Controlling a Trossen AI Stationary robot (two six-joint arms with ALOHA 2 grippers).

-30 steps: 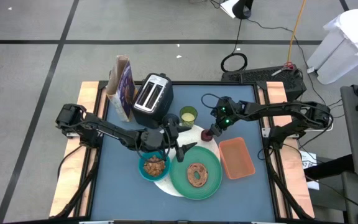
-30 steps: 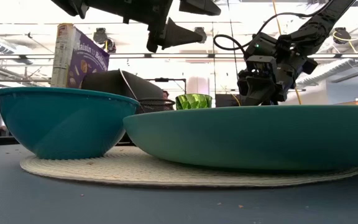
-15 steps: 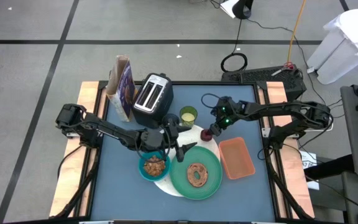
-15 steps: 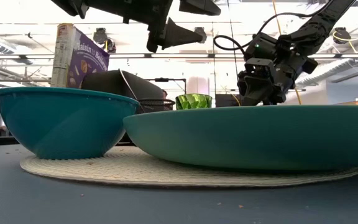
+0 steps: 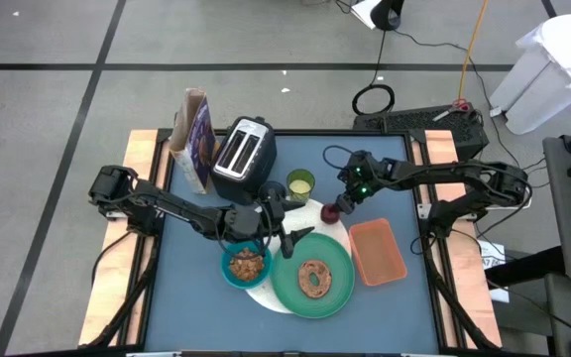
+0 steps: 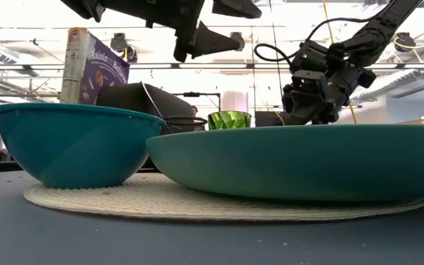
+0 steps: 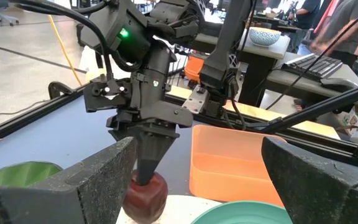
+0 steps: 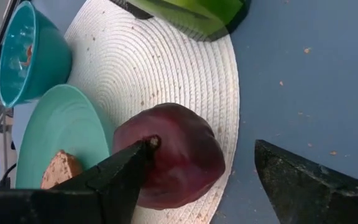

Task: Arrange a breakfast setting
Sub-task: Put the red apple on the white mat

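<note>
While your right gripper [image 8: 197, 180] hovers just over the small red fruit [image 8: 173, 155] on the white round mat [image 8: 160, 74], its jaws are spread — fruit between them, ungrasped.

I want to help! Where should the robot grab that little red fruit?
Probably around the round middle of the red fruit, coming straight down from above. It sits stem-up on the white mat, with the green plate close on one side. The right gripper already hangs open right over it.

Both arms are built of dark, near-black segments. A green light is seen on the right arm's wrist housing [image 7: 124, 34], with black cables looped beside it. The finger surfaces [image 8: 303, 186] appear coarse and grainy, though this is hard to judge.
</note>
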